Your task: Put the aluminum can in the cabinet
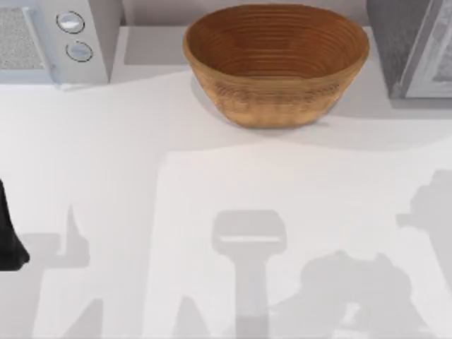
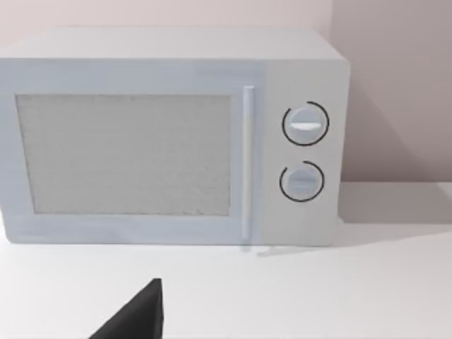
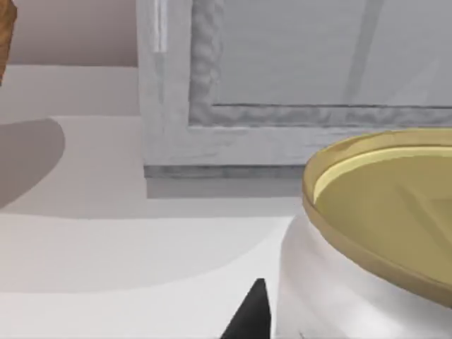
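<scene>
The aluminum can (image 3: 367, 240) looms close in the right wrist view, with a white body and a dull gold round top, standing upright. A dark part of my right gripper (image 3: 251, 321) sits right against the can's white side. Beyond the can stands the grey cabinet (image 3: 282, 92) with its framed door; it is at the table's back right corner (image 1: 417, 49). My left gripper (image 1: 10, 236) is parked at the table's left edge, and its dark tip (image 2: 138, 314) faces the microwave.
A large woven basket (image 1: 275, 63) stands at the back middle of the white table (image 1: 141, 176). A white microwave (image 1: 56, 35) with two round knobs sits at the back left, its door shut (image 2: 127, 155). Arm shadows fall across the front.
</scene>
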`<state>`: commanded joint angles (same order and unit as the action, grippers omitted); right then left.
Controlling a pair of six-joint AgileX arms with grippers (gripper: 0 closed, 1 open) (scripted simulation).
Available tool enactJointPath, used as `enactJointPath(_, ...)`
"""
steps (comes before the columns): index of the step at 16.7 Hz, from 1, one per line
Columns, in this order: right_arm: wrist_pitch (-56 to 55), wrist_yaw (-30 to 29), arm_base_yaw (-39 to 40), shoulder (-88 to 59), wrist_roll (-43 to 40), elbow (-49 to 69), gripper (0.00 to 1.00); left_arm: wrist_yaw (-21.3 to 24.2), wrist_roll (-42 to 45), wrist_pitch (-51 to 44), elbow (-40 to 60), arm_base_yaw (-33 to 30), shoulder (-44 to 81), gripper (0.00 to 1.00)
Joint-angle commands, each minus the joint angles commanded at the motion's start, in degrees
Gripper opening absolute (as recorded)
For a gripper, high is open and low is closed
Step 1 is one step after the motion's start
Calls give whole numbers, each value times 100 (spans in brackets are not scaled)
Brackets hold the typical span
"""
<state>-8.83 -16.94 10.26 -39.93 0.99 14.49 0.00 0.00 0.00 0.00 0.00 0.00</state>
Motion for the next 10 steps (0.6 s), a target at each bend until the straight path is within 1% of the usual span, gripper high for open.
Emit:
enactJointPath(5,500,888,-643,2577,-40,-780,0,0,0,0,0,0,0,100)
enactJointPath(8,774,1388,-908,3528,-70,-1210,0,0,0,0,0,0,0,100)
enactJointPath(10,879,1613,-1003,3873,-93,-1393,0,0,0,0,0,0,0,100)
